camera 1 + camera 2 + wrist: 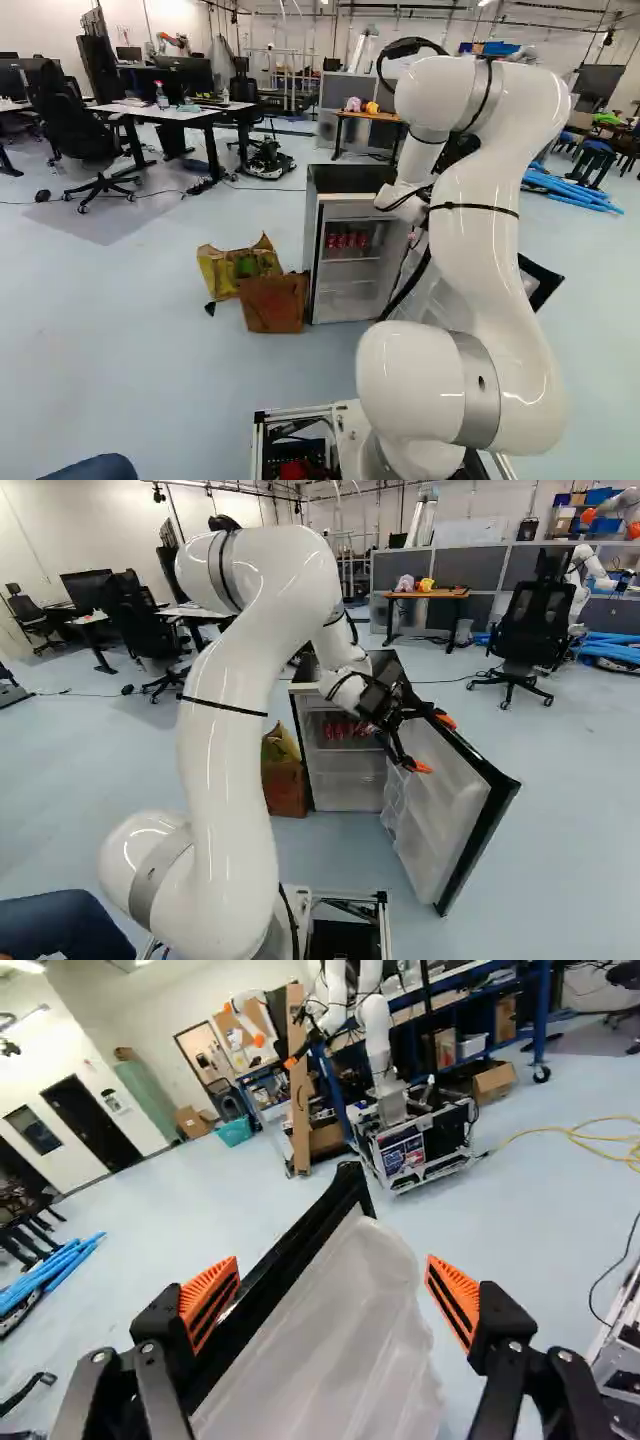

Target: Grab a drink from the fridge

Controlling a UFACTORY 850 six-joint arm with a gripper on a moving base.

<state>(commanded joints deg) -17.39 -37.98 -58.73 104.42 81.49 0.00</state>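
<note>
Your arm (232, 710) is L of ctr in the R base view, reaching over to the fridge (335, 183), which sits mid-frame. Fridge door (440, 800) is swung open, R of ctr in the R base view. Your gripper (434, 744) is at the door's upper part, same view, w/ fingers spread wide & nothing clamped.

Wrist view: door's pale inner side & black edge run btw the gripper's (332, 1275) spread fingers; black edge is right by one orange pad (212, 1300), other pad (452, 1295) stands apart from the door. Can't tell if the near pad touches.

Drinks: red cans (347, 240), prob. a row of several, on an upper shelf inside the fridge, approx ctr of the L base view. You've got none of them in the gripper.

Brown bag (273, 303) is on the floor just L of the fridge in the L base view, yellow bag (216, 272) next to it. Table (425, 595) w/ small toys is upper R of the R base view. Another robot (378, 1040) stands past the door, ahead of the gripper.
</note>
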